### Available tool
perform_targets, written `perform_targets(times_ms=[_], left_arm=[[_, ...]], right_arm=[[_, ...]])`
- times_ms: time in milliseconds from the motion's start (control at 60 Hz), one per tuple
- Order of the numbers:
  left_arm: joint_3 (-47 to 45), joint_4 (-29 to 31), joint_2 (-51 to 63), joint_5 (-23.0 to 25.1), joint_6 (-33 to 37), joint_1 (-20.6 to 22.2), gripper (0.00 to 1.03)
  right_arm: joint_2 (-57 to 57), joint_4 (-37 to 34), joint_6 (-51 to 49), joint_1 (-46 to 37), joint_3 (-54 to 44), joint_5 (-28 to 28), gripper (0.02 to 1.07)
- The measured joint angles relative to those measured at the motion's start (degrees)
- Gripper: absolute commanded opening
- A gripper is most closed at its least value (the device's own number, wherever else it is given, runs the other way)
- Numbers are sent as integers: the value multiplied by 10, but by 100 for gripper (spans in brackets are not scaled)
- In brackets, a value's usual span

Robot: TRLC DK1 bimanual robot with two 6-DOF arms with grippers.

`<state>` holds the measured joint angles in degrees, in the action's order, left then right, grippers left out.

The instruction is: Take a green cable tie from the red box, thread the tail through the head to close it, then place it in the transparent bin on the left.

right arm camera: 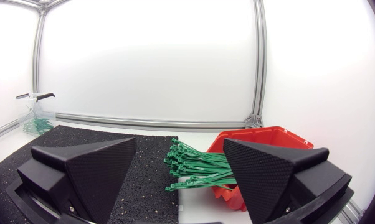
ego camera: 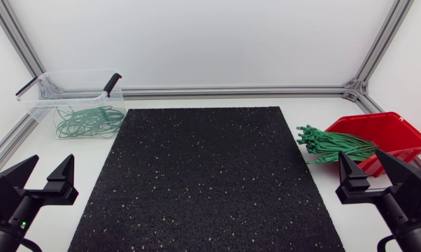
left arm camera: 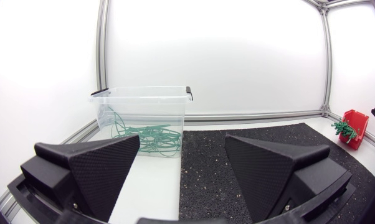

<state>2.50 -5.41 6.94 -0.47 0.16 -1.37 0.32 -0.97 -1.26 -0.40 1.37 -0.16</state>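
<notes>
Left claw (ego camera: 51,165): released, its two wedge fingers spread wide with nothing between them; it hangs well above the near left corner of the tabletop (ego camera: 70,147), just off the mat's left edge.
Right claw (ego camera: 361,158): also released, fingers well apart and gripping nothing; it sits at the near right corner, just in front of the red box.
Black mat (ego camera: 203,175): speckled rubber sheet covering the middle of the tabletop, lying between the two claws.
Red box (ego camera: 399,129): on the right side beside the mat, its open front turned toward the mat.
Green cable ties (ego camera: 333,145): a loose bundle of straight ties lying in the red box, their ends fanning out past its front lip toward the mat's right edge.
Transparent bin (ego camera: 39,105): at the far left corner, beside the mat's far left corner, with black clips on its rim.
Closed ties (ego camera: 88,120): several green loops tangled together on the bin's floor.
</notes>
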Motion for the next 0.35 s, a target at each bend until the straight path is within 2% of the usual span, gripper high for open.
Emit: perform_targets(times_ms=[183, 350], left_arm=[[-1, 47, -52, 2, 0, 8, 98], [-1, 49, -65, 2, 0, 11, 99]], right_arm=[[0, 0, 0, 0, 0, 0, 103], [0, 0, 0, 0, 0, 0, 103]])
